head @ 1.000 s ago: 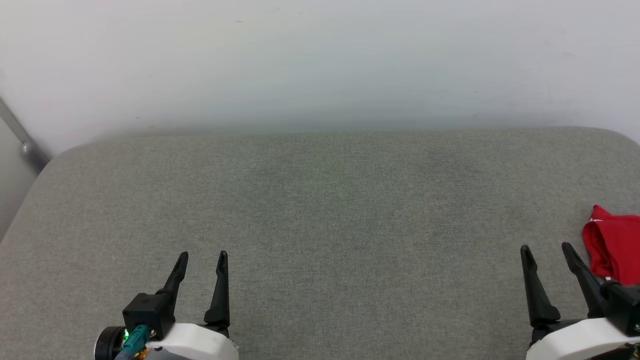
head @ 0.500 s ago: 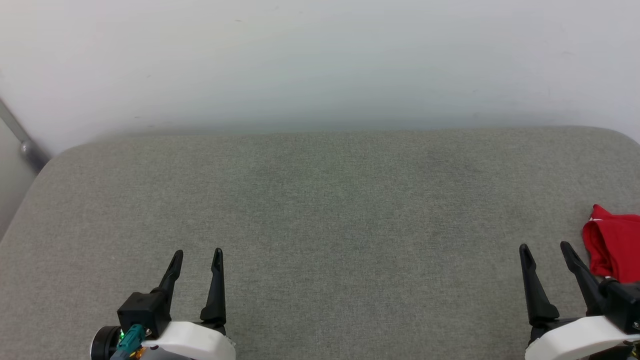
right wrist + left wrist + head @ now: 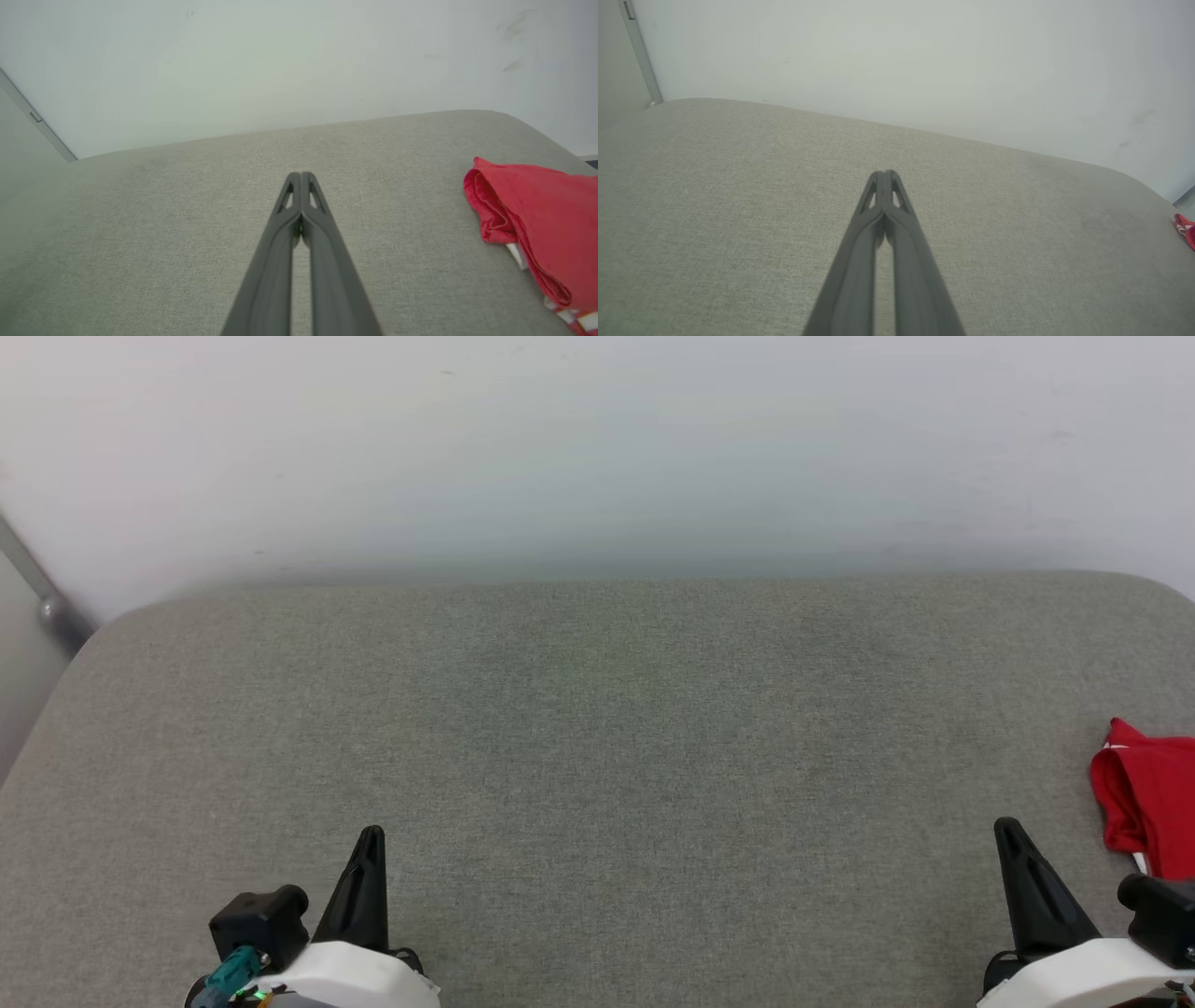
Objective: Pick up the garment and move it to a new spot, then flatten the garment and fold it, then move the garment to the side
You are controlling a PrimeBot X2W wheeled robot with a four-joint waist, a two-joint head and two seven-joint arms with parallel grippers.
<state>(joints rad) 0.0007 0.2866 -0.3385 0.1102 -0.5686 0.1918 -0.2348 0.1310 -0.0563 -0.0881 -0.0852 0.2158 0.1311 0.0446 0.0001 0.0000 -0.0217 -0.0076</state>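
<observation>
Head view, looking down on a wide grey cushion [image 3: 597, 728] set against a pale wall [image 3: 597, 448]. At the right edge of the frame, above the lower right corner, the garment [image 3: 1146, 793] lies folded on the cushion. The frame cuts it off, leaving a red fold with a sliver of white at its lower end. The right wrist view has more of it at the right edge: folded red cloth over white fabric, with striped red-and-white trim in the lower right corner. The part in view shows no lettering.

The left gripper [image 3: 371, 840] sits at the lower left. The right gripper [image 3: 1010, 835] sits at the lower right, near the garment but apart from it. The bottom edge cuts off both wrists. In each wrist view the two dark fingers meet at the tips with nothing between them.

A second ago both pairs of fingers stood apart in a V; they have since closed. The garment has not moved.
</observation>
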